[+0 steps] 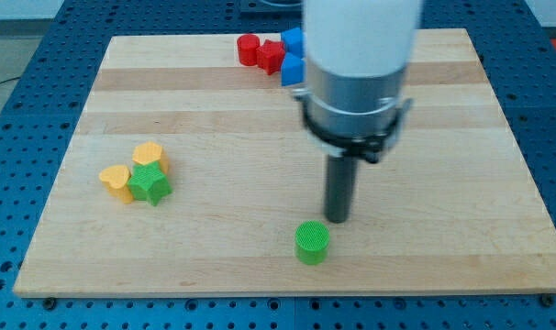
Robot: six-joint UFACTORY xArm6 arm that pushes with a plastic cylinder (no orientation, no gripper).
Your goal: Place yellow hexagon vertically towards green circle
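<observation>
The green circle [312,242] is a short green cylinder near the view's bottom, right of centre. My tip [338,220] rests on the board just up and right of it, very close, contact unclear. Two yellow blocks lie at the view's left: one [150,154] above a green star [150,184], the other [116,181] to the star's left. Which of them is the hexagon I cannot tell. All three sit packed together, far left of my tip.
Two red blocks [250,49] [271,57] and two blue blocks [293,39] [293,70] cluster at the view's top centre, partly hidden by the arm's body [359,64]. The wooden board [443,183] lies on a blue perforated table.
</observation>
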